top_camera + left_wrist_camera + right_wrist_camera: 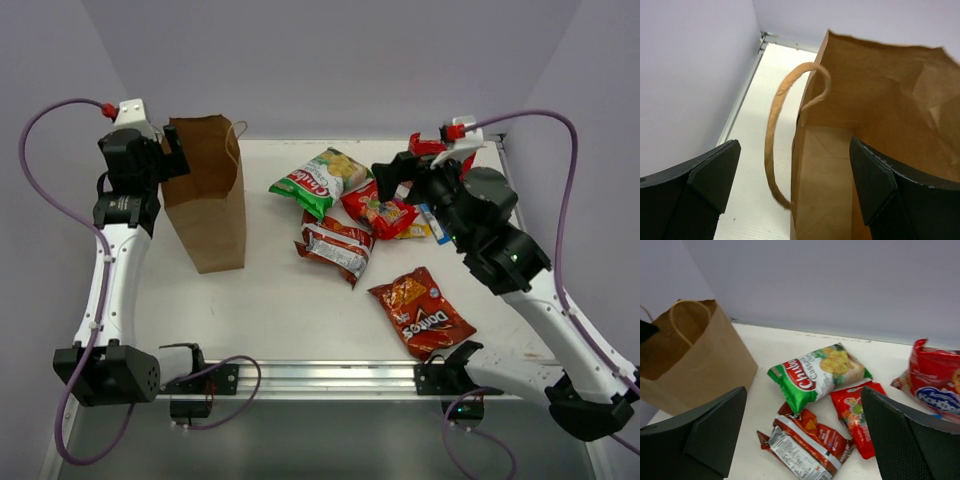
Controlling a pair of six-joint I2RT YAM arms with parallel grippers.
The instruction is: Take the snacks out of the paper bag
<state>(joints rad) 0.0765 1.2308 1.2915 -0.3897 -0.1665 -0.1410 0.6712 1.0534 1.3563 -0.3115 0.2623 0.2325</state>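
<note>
The brown paper bag [205, 195] stands upright at the left, mouth open. My left gripper [172, 152] is open at its top left edge. In the left wrist view the jaws straddle the bag's side wall [825, 170] and its loop handle [774, 135]; the visible inside looks empty. My right gripper [388, 185] is open and empty above the snacks. On the table lie the green chip bag [322, 180], small red candy bag [380, 212], red-silver bag [335, 245] and Doritos bag [422, 312]. The red bag with blue label [935, 385] and the blue bar [431, 221] are partly hidden by the right arm.
The right wrist view shows the paper bag [690, 355], green chip bag [817, 372], candy bag [857, 415] and red-silver bag [805, 442] below the open gripper [810, 435]. Walls close off the back and sides; a metal rail [320, 375] runs along the front edge.
</note>
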